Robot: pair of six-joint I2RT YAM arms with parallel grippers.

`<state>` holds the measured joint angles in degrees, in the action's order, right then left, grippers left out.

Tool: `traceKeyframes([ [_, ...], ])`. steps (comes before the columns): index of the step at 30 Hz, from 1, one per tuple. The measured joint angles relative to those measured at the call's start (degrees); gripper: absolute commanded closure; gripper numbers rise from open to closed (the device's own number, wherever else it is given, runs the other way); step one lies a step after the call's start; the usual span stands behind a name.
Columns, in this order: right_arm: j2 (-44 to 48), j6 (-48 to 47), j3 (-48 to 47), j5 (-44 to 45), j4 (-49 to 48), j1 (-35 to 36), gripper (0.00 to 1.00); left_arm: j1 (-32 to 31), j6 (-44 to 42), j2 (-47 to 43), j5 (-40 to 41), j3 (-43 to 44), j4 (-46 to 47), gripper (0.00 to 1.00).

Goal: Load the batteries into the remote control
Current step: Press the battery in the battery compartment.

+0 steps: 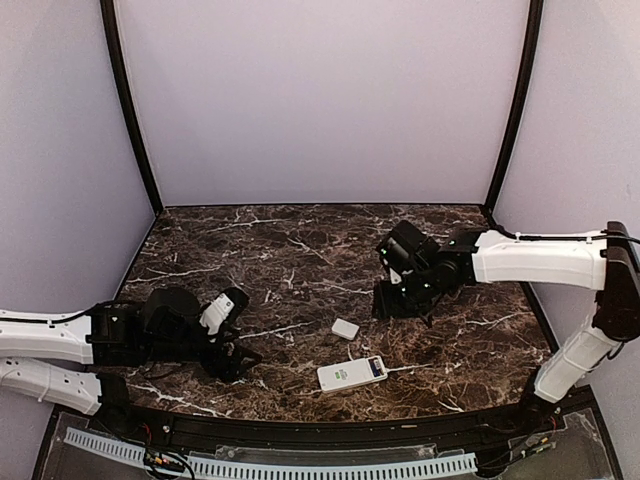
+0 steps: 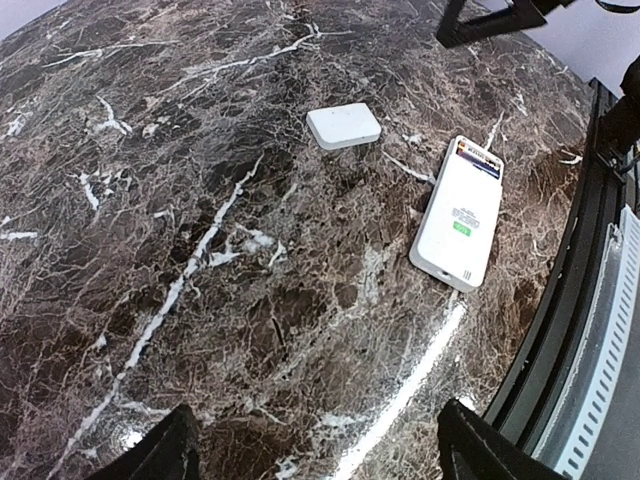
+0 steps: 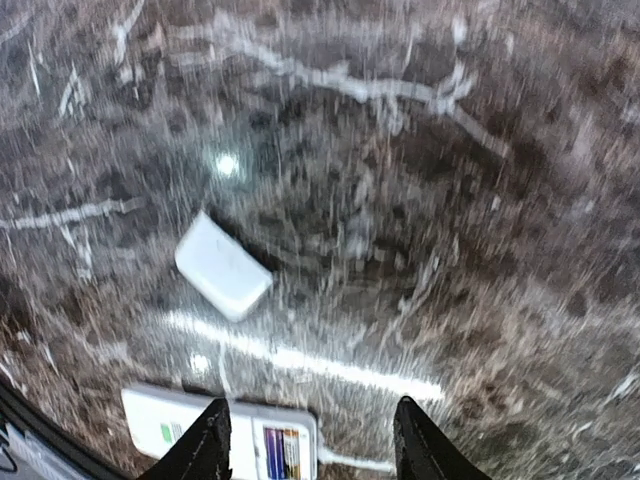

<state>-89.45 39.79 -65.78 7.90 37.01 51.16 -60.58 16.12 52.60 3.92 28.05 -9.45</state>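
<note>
The remote (image 1: pixel 352 373) lies flat by the near edge of the bench (image 1: pixel 250 240), slightly right of centre, between both arms so that either can reach it. The cover (image 1: pixel 345 328) lies loose just beyond it, not touching; I judge it is off to keep the battery bay accessible. I cannot locate the batteries on the dark marble. Left fingers (image 2: pixel 160 450) are spread, low over the bench, empty. Right fingers (image 3: pixel 205 445) are spread, empty, raised above the remote; that view is blurred.

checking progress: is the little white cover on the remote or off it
Off. The white cover plate lies loose on the table, apart from the remote control.
</note>
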Motion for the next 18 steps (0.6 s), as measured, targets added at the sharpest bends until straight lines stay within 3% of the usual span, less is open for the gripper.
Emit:
traceKeyframes([
  [8, 6.91, 4.13, 16.0, -16.35, 0.15, 1.4, 0.57, -8.2, -4.09, 11.08, 4.87, -1.18, 9.25, 0.19],
  [18, 6.69, 1.09, 19.71, -25.24, -6.58, 1.31, 0.62, -9.99, -8.41, 31.93, 3.08, 2.51, 18.51, 0.4],
])
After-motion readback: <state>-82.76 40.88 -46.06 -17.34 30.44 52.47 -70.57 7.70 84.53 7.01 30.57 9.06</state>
